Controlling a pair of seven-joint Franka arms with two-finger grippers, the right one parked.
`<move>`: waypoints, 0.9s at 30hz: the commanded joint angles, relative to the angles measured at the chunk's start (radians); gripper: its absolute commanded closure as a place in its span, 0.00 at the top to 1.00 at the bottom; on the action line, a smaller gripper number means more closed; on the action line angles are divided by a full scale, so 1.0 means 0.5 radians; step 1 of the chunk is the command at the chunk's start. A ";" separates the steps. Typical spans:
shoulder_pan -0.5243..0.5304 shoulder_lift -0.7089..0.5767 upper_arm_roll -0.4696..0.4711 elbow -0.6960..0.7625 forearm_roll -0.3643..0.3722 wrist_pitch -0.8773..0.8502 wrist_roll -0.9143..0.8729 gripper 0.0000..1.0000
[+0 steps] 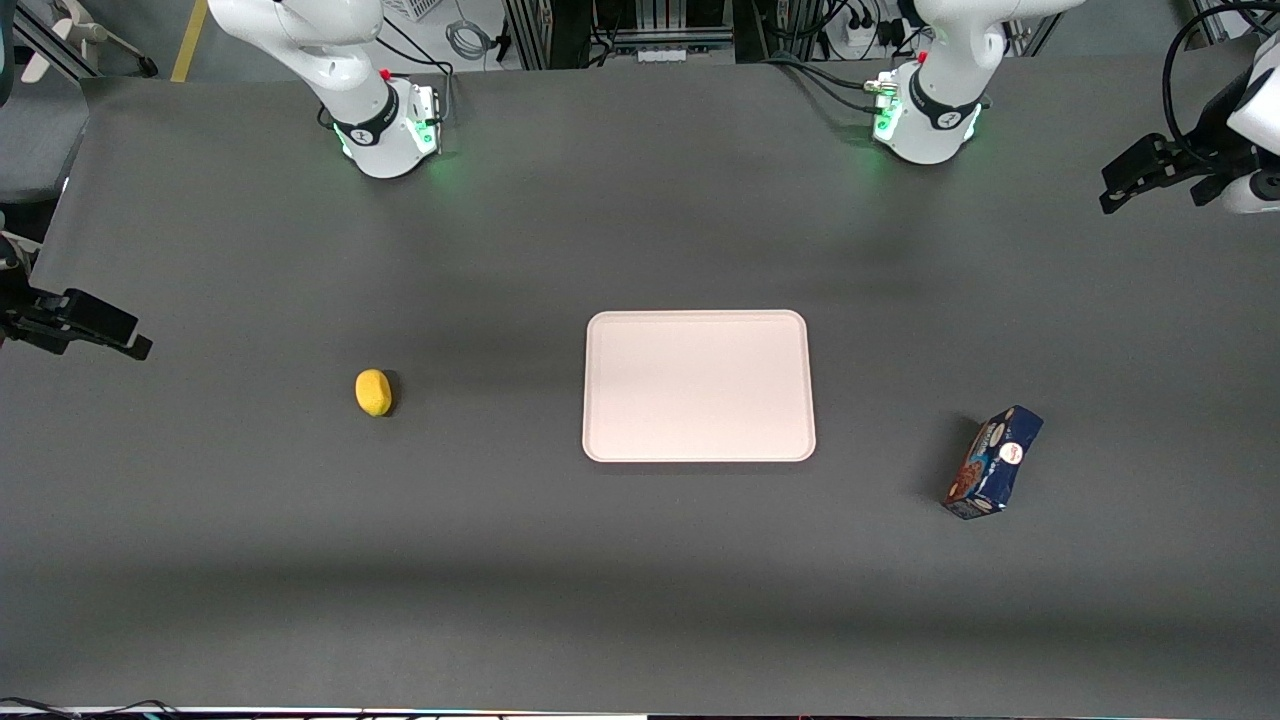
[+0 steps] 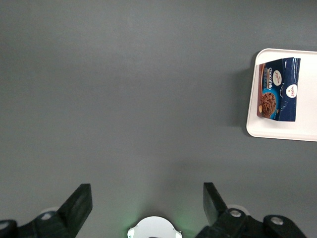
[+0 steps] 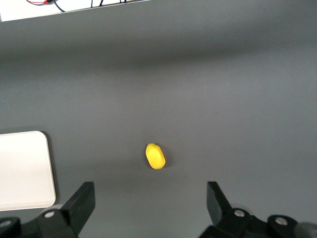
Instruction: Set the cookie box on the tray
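Observation:
The cookie box, dark navy with cookie pictures and a round white-red logo, rests on the dark table beside the pale pink tray, toward the working arm's end and level with the tray's nearer edge. It is apart from the tray. In the left wrist view the cookie box shows within the tray's outline. My left gripper hangs high above the table at the working arm's end, farther from the front camera than the box. It is open and empty in its wrist view.
A small yellow rounded lump lies on the table toward the parked arm's end, beside the tray; it also shows in the right wrist view. The arm bases stand at the table's back edge.

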 commanded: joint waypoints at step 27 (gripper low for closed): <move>-0.012 0.614 -0.020 0.603 0.074 -0.034 0.462 1.00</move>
